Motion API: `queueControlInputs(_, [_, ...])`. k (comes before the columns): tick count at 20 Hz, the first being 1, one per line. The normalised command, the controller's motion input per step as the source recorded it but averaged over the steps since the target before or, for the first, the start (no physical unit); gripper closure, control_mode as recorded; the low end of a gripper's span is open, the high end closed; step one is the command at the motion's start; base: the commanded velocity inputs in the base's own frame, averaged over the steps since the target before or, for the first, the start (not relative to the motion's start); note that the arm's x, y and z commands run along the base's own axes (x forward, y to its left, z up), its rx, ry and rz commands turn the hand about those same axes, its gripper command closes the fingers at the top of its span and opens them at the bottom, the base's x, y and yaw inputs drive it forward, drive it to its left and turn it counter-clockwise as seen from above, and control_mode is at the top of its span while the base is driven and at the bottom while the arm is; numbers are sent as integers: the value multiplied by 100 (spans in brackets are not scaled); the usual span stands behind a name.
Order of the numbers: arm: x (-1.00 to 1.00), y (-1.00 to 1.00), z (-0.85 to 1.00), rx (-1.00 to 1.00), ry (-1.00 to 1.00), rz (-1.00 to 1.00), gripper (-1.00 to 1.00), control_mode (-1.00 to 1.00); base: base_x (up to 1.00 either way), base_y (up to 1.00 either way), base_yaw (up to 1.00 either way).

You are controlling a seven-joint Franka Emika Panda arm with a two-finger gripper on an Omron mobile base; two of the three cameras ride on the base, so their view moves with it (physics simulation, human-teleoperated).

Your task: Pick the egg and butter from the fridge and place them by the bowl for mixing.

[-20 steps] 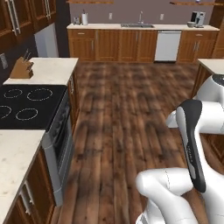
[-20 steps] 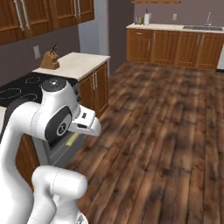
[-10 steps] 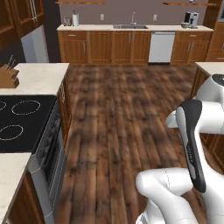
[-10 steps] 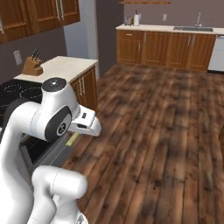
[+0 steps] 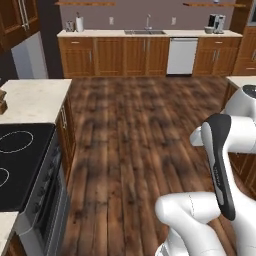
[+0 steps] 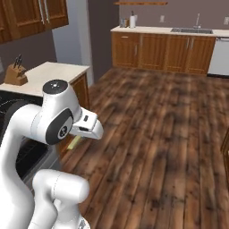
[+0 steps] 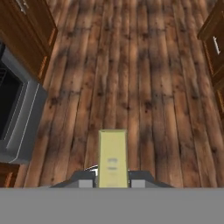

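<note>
My gripper (image 7: 113,181) is shut on the butter (image 7: 113,153), an olive-yellow stick that juts out between the fingers above the wooden floor. Seen from the right base camera, the butter (image 6: 75,142) pokes out beneath the white hand, level with the stove front. A small pale bowl (image 5: 209,30) sits beside the coffee machine (image 5: 216,22) on the far counter. A tall grey doorway (image 6: 75,38) stands at the left past the counter end. The egg is out of view.
A black stove (image 5: 20,165) with its oven front (image 7: 15,116) is close on my left, next to a cream counter (image 6: 44,74) holding a knife block (image 6: 13,74). Wooden cabinets (image 7: 214,48) flank the right. A far counter carries the sink (image 5: 145,31) and a white dishwasher (image 5: 181,55).
The whole scene has slid left and the far counter has come more into view, so the base has moved. The arm keeps its pose and the butter stays in the grip.
</note>
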Motion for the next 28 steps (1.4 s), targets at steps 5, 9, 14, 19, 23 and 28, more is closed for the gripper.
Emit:
queueControlInputs(5, [0,0,0,0,0,0,100,100,69,-10,-5])
queueControlInputs(9, [0,0,0,0,0,0,100,100,68,-8,-8])
queueControlInputs(14, [0,0,0,0,0,0,100,100,62,-9,-13])
queueControlInputs(19, [0,0,0,0,0,0,100,100,60,-11,-15])
queueControlInputs(23, [0,0,0,0,0,0,100,100,59,-4,-17])
queueControlInputs(28, [0,0,0,0,0,0,100,100,61,0,-17])
